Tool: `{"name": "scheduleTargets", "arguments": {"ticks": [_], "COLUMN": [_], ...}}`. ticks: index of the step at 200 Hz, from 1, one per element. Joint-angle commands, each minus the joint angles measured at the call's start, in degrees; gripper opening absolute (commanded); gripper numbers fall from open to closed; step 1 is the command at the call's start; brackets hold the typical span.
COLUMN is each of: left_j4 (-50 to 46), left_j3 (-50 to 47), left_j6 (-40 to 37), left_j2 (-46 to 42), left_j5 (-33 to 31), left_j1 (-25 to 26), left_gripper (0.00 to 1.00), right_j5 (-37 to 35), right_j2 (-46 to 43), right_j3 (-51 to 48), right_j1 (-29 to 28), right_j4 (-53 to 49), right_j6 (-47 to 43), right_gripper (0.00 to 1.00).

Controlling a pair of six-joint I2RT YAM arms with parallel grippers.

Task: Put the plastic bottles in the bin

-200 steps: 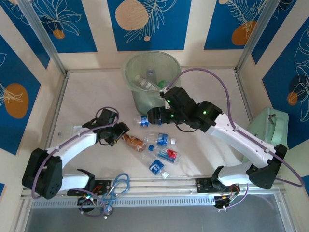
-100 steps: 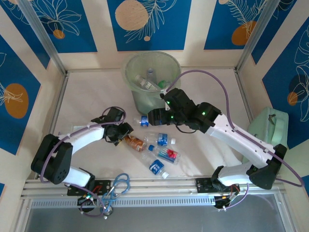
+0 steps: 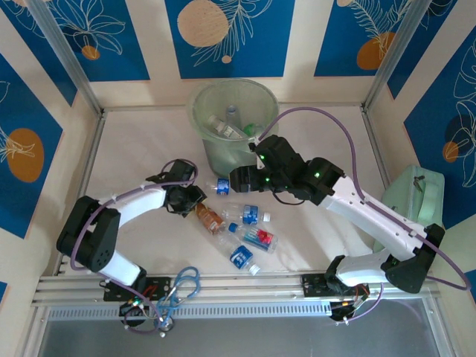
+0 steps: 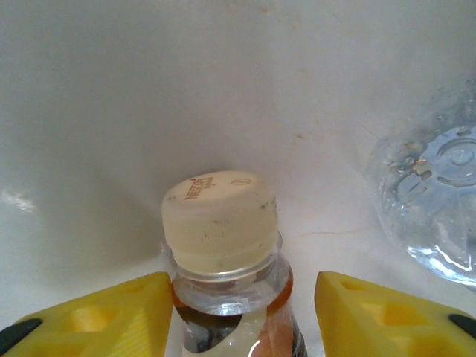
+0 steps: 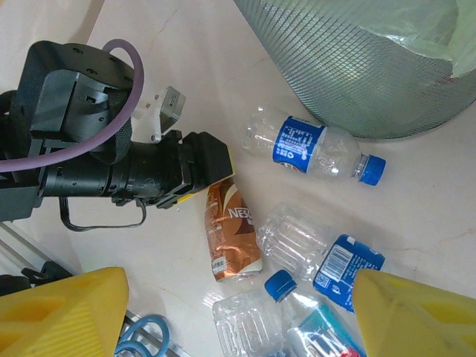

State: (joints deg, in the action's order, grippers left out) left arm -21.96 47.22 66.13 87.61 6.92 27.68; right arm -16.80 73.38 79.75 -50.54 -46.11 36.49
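Now the left gripper (image 4: 242, 301) stands open over the brown bottle (image 4: 223, 245). Its yellow fingers (image 4: 111, 316) sit on both sides of the neck with a small gap on each side, so nothing is gripped yet. The bottle lies on the table (image 3: 134, 149). In the top view its long axis runs from about 10 to 4 o'clock, roughly along the line of the gripper's reach. I judge that the fingers only need to close across the neck. The bin (image 3: 216, 152) is near, at about 1 o'clock from this bottle. The right gripper (image 5: 238, 286) is wide open and empty. In its wrist view a blue bottle (image 5: 312, 149) lies at 1 o'clock, just beside the bin. The left arm is the nearer one to the brown bottle.
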Motion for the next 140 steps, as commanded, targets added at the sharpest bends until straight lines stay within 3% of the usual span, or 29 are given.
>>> {"name": "scheduleTargets", "arguments": {"ticks": [1,57,140], "left_j4": [-0.81,-0.91,-0.11], "left_j3": [1.78,2.00,2.56], "left_j6": [-0.12,-0.57,-1.20], "left_j2": [0.79,3.02,0.93], "left_j5": [-1.30,-1.79,-1.53], "left_j1": [0.53,0.53,0.10], "left_gripper": [0.52,0.54,0.35], "right_j5": [-1.06,-1.04,-0.71], "right_j2": [-2.01,-2.19,-2.28], "right_j3": [-0.33,-0.42,-1.00], "right_j1": [0.51,0.71,0.97], "right_j4": [-0.92,-1.11,-0.34], "right_j6": [0.60,0.73,0.95], "right_gripper": [0.79,0.79,0.79]}}
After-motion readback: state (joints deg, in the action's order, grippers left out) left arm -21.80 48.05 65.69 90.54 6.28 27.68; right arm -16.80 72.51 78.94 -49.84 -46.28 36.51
